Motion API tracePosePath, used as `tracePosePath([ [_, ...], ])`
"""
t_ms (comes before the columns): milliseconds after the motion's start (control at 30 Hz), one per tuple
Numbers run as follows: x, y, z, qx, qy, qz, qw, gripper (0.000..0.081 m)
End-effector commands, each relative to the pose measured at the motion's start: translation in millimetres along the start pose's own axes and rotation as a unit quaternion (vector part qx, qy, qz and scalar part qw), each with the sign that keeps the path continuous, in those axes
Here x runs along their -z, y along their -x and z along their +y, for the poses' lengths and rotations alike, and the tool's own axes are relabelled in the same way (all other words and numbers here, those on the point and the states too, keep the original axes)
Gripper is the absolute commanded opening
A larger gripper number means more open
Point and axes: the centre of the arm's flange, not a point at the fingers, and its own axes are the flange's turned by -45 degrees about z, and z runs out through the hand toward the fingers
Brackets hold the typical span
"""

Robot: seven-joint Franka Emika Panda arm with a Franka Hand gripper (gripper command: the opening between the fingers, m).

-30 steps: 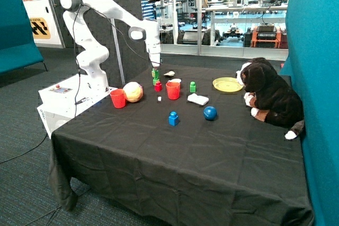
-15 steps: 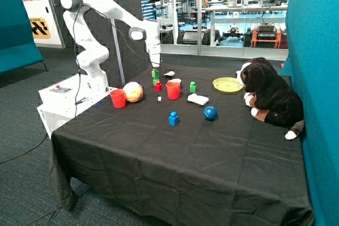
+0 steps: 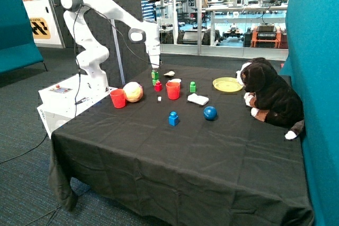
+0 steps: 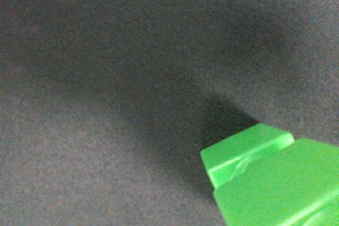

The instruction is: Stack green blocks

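My gripper (image 3: 154,67) is right above a green block (image 3: 154,74), at its top. That block sits over a second green block (image 3: 155,82), next to the small red block (image 3: 158,86); I cannot tell whether the two touch. The wrist view shows only these two green blocks, the near one (image 4: 286,189) large and the other (image 4: 246,149) behind it on the black cloth. A third green block (image 3: 193,87) stands alone on the cloth between a red cup (image 3: 173,90) and the yellow plate (image 3: 227,84).
On the black cloth are another red cup (image 3: 117,98), a pale ball (image 3: 133,91), a blue block (image 3: 173,118), a blue ball (image 3: 210,113), a white flat object (image 3: 198,99) and a plush dog (image 3: 270,96) at the far side.
The arm has moved very slightly down; the green blocks under the gripper stay in about the same spot.
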Motion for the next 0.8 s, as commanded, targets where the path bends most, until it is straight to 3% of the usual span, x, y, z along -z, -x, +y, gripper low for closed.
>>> tracePosePath([
  [0, -3.3, -8.7, 3.2, -0.011, 0.00065, 0.0004, 0.9999, 0.0000],
  [767, -7.6, -9.2, 4.2, -0.021, 0.00064, 0.0004, 0.9998, 0.0000],
])
